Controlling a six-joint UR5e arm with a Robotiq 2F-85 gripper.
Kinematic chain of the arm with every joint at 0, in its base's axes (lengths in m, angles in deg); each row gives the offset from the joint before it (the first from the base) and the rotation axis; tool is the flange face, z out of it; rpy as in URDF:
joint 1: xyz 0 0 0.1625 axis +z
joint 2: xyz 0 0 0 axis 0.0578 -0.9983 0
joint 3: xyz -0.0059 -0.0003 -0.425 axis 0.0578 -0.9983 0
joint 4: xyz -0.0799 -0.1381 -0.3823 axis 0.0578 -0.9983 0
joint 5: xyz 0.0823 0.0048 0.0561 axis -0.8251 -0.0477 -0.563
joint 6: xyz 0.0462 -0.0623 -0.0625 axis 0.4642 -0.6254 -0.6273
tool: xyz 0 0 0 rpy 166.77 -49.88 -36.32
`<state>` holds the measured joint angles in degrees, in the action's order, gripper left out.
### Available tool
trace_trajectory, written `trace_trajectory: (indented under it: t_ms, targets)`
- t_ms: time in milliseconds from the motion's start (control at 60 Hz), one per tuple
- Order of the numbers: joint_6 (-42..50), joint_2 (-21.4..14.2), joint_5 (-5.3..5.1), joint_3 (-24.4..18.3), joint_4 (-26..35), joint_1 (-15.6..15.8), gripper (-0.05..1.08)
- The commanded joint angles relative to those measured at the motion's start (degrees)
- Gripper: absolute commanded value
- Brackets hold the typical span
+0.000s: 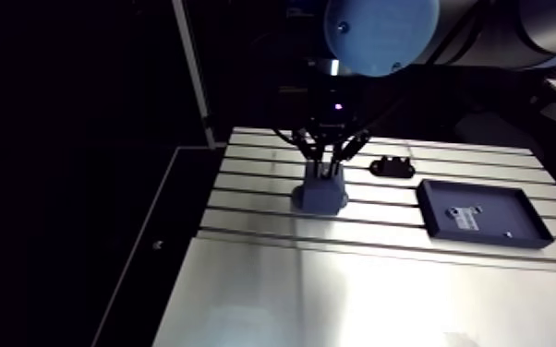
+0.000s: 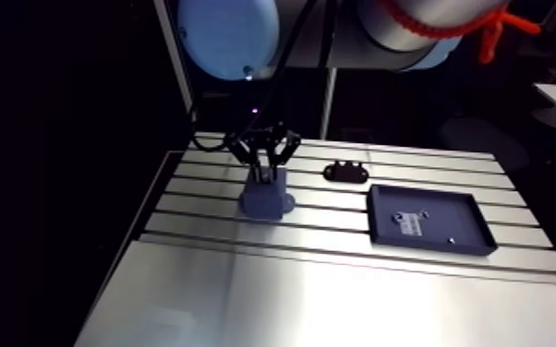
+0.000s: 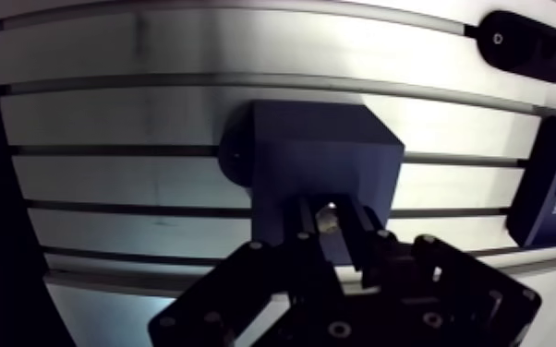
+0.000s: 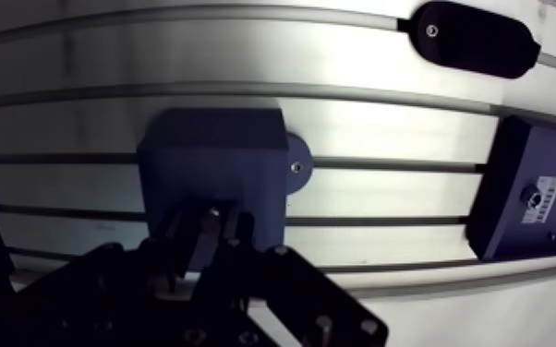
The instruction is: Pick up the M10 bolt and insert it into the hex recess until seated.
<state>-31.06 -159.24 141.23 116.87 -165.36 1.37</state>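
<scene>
The slotted aluminium bench (image 1: 365,295) is filling the lower middle and right of the arm view, its near half shining under the light. The arm is reaching in from above, wrist pointing straight down at the far rows of slots. Off to one side a dark blue tray (image 1: 483,214) is lying flat across the slots, carrying a couple of pale specks too small to make out. The wrist view is catching only one end of it, with a white label. Nearer the middle, a dark blue block (image 1: 320,196) is sitting on the bench, and the claw (image 1: 326,170) is hanging right over its top. Just beyond, a small black bracket (image 1: 392,167) is lying apart from both. In the arm view the claw is reading as dark struts and nothing more. The wrist view is giving the rest: the two fingers (image 3: 302,229) are standing only narrowly apart, pinching a small metallic piece, the M10 bolt (image 3: 328,215), over the block's top face near its edge. Whether its tip is entering the block, I cannot tell.
</scene>
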Motion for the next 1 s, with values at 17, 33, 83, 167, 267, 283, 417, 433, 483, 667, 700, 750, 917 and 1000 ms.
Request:
trace_trajectory:
  t_ms: [17, 33, 83, 167, 267, 283, 417, 433, 483, 667, 700, 750, 917, 1000]
  targets:
    - [0.0, 0.0, -0.06, 0.0, 0.0, 0.0, 0.69]
    - [0.0, 0.0, -0.06, 0.0, 0.0, 0.0, 0.69]
    - [0.0, 0.0, -0.06, 0.1, 0.0, 0.0, 0.69]
    - [0.0, 0.0, -0.06, 0.0, 0.0, 0.0, 0.7]
    - [-0.1, 0.0, -0.06, 0.0, 0.0, 0.0, 0.7]
    - [-0.2, 0.0, -0.13, -0.1, 0.0, 0.1, 0.7]
    - [-0.4, 0.0, -0.15, -0.3, 0.0, 0.1, 0.71]
    - [-0.9, 0.0, -0.15, -0.3, 0.0, 0.1, 0.71]
    - [-1.3, 0.0, -0.22, -0.3, 0.0, 0.1, 0.71]
    - [-2.5, 0.0, -0.24, -0.4, 0.0, 0.1, 0.71]
    - [-2.7, 0.0, -0.24, -0.4, 0.0, 0.1, 0.71]
    - [-3.1, 0.0, -0.24, -0.4, 0.0, 0.1, 0.71]
    - [-4.5, 0.0, -0.15, -0.3, 0.0, 0.1, 0.72]
    - [-5.2, 0.0, -0.22, -0.3, 0.0, 0.1, 0.72]
